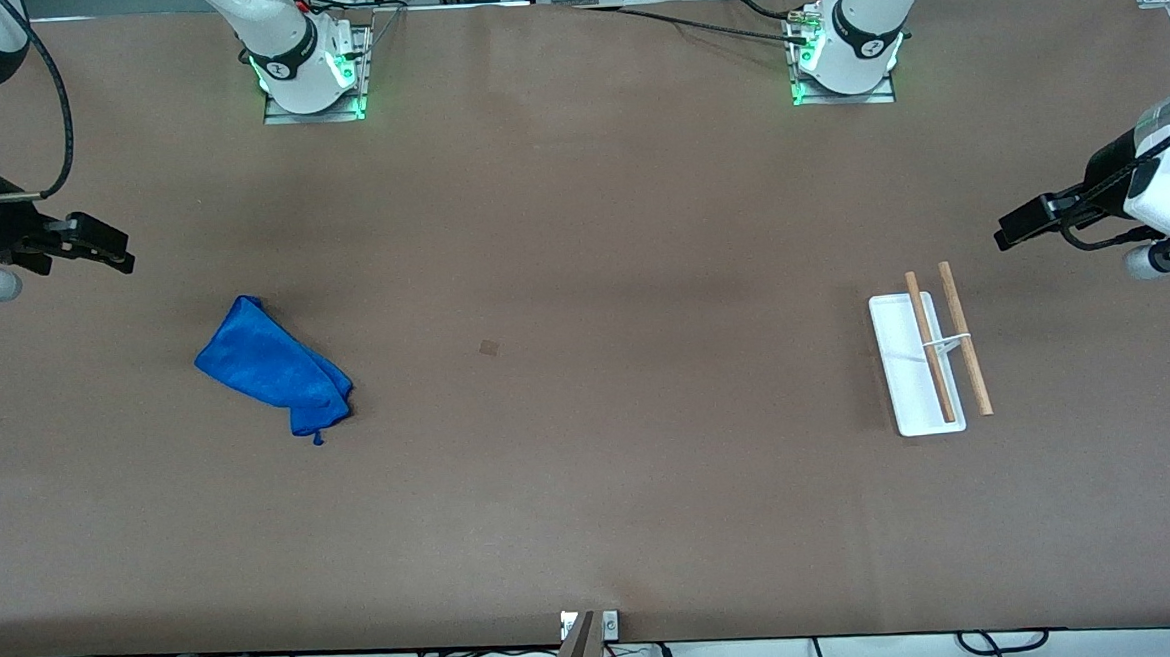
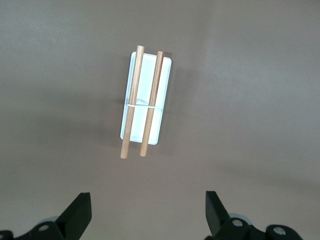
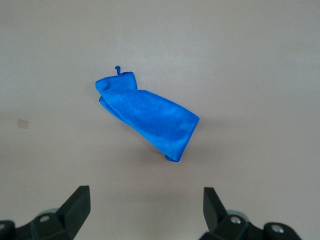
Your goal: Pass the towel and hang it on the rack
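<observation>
The royal-blue towel (image 1: 273,369) lies bunched on the brown table toward the right arm's end; its small loop tag points toward the front camera. It also shows in the right wrist view (image 3: 147,115). The rack (image 1: 930,358), with a white base and two wooden rods, stands toward the left arm's end, and also shows in the left wrist view (image 2: 143,102). My right gripper (image 1: 121,255) is open and empty, held in the air at the table's end, apart from the towel. My left gripper (image 1: 1006,236) is open and empty, in the air apart from the rack.
A small tan patch (image 1: 489,348) marks the table's middle. Both arm bases (image 1: 311,67) stand along the table edge farthest from the front camera. Cables lie off the table edge nearest that camera.
</observation>
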Motion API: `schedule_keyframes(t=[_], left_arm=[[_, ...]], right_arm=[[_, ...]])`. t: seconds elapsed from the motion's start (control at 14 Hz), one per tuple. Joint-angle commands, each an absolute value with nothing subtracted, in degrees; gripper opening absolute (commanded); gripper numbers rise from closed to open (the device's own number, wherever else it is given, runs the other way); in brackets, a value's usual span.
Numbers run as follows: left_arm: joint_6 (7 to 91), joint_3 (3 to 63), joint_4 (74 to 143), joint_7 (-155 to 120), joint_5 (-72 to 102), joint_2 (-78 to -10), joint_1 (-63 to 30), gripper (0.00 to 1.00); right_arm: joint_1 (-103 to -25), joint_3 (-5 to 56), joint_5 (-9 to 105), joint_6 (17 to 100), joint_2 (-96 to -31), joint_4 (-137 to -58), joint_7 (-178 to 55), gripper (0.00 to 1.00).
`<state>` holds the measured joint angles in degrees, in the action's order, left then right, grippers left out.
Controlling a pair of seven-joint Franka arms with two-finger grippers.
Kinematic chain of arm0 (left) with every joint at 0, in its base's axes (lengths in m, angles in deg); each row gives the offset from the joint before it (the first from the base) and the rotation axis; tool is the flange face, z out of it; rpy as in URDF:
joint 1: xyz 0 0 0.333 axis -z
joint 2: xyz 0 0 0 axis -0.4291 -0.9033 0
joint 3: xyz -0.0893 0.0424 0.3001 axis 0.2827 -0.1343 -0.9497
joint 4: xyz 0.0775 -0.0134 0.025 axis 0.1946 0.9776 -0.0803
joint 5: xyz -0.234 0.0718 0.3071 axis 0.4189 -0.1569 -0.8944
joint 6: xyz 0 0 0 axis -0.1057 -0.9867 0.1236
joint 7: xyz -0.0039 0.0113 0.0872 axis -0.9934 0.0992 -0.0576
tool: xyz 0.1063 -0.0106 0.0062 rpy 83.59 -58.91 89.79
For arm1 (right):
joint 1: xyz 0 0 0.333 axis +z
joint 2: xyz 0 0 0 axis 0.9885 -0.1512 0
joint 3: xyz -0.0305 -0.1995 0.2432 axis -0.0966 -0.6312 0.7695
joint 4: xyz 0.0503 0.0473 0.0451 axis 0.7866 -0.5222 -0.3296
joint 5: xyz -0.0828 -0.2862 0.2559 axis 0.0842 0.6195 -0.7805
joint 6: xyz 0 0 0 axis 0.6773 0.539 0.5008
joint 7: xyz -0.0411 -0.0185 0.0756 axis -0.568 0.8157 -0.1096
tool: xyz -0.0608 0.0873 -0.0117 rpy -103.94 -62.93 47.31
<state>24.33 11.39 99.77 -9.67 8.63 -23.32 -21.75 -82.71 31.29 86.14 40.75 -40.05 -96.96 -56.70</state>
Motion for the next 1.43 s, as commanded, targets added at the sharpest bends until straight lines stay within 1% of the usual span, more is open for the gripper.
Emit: schedule_keyframes(t=[0.0,0.64,0.79,0.93,1.14,1.21,1.36], left_arm=[[24.01,11.09,99.14,-10.46,9.56,-23.43,-21.81,1.0],[23.92,11.0,99.14,-10.46,9.65,-23.43,-21.81,1.0],[23.92,11.0,99.14,-10.46,9.65,-23.43,-21.9,1.0],[23.92,11.0,99.14,-10.46,9.65,-23.43,-21.9,1.0],[23.92,11.0,99.14,-10.46,9.65,-23.43,-21.89,1.0],[23.92,11.0,99.14,-10.46,9.65,-23.43,-21.9,1.0],[23.92,11.0,99.14,-10.46,9.65,-23.43,-21.81,1.0]], right_arm=[[-83.32,31.43,85.49,40.72,-39.24,-96.4,-58.13,1.0],[-83.23,31.43,85.49,40.19,-39.42,-95.69,-57.78,1.0],[-83.23,31.43,85.49,40.19,-40.38,-95.69,-57.52,1.0],[-83.23,31.43,85.32,41.15,-42.57,-95.6,-57.6,1.0],[-82.71,31.87,85.32,45.62,-47.06,-95.6,-57.69,1.0],[-81.92,32.13,85.49,47.03,-48.98,-95.52,-57.6,1.0],[-77.9,32.04,86.54,52.2,-53.55,-95.25,-57.69,1.0]])
